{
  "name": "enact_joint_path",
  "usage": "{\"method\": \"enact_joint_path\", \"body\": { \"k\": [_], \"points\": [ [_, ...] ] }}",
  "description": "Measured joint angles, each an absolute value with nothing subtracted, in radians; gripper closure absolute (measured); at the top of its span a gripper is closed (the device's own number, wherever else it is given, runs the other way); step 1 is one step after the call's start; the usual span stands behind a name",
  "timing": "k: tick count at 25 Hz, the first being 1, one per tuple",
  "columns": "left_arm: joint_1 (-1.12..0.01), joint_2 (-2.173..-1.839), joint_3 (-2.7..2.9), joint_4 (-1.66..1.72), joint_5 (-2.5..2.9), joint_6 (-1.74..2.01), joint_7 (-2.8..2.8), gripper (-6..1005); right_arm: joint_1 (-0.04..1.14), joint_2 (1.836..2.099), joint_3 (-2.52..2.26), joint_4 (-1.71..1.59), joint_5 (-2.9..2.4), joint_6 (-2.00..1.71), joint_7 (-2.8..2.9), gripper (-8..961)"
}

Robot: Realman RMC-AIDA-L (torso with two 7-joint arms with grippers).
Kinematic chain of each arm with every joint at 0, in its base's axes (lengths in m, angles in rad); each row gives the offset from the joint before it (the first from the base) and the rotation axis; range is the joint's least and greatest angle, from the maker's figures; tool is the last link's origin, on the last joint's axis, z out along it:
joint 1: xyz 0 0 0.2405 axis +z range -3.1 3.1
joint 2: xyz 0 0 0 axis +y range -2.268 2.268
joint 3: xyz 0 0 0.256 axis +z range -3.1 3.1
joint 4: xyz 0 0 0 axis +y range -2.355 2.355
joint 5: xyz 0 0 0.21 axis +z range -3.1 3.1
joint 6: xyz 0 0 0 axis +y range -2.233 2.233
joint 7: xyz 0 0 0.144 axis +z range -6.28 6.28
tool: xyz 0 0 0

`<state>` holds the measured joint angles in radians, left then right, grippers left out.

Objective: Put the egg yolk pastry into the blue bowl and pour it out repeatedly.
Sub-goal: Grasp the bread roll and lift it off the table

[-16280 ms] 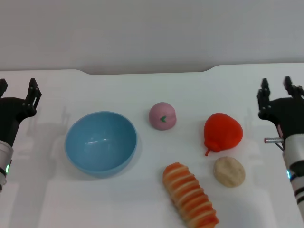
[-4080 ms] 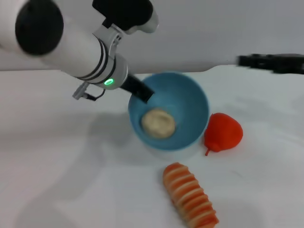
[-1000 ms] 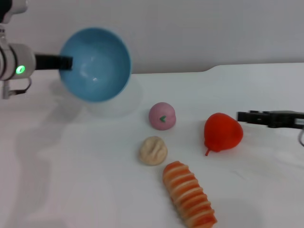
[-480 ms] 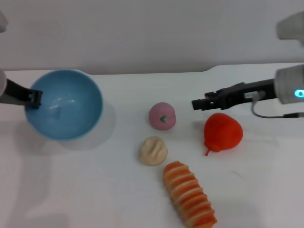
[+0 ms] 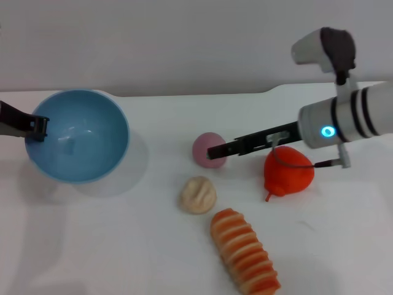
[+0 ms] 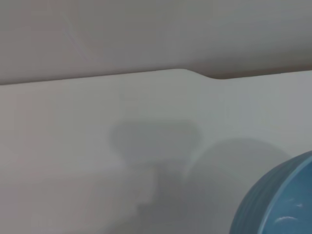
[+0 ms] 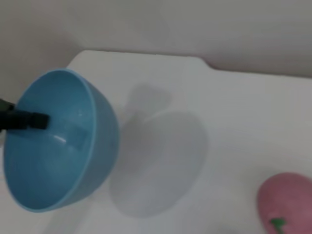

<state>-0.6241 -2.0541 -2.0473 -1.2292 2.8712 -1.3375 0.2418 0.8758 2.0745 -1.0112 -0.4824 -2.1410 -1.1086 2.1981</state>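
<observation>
Head view, left gripper (image 5: 38,128) clamped on blue bowl (image 5: 78,136) rim, right gripper (image 5: 216,151) fingers' state unclear, egg yolk pastry (image 5: 198,195) just below its tips.

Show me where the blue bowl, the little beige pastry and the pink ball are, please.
blue bowl (image 5: 86,138): head view, on its inner wall.
egg yolk pastry (image 5: 198,195): head view, middle of its wrinkled top.
pink ball (image 7: 287,200): right wrist view, on its rounded side.

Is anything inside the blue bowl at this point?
Nothing: the blue bowl, tilted in the left gripper, shows a bare inside. The egg yolk pastry lies on the table.
</observation>
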Motion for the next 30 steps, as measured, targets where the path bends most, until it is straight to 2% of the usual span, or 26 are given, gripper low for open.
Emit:
{"method": "enact_joint_path", "body": {
  "k": [8, 14, 30],
  "points": [
    [-0.632, -2.055, -2.032, -1.228, 2.871, -1.328, 0.241, 1000, 0.898, 2.082, -1.081, -0.378, -2.07, -1.046, 2.194, 398],
    [-0.633, -2.055, -2.02, -1.228, 2.869, -1.317, 0.241, 999, 0.889, 2.09, -1.288, -0.309, -1.823, -0.941, 2.124, 401],
    [-0.641, -2.056, -2.02, -1.225, 2.87, -1.296, 0.241, 999, 0.893, 2.086, -1.521, -0.301, -1.667, -0.866, 2.221, 406]
  ]
}}
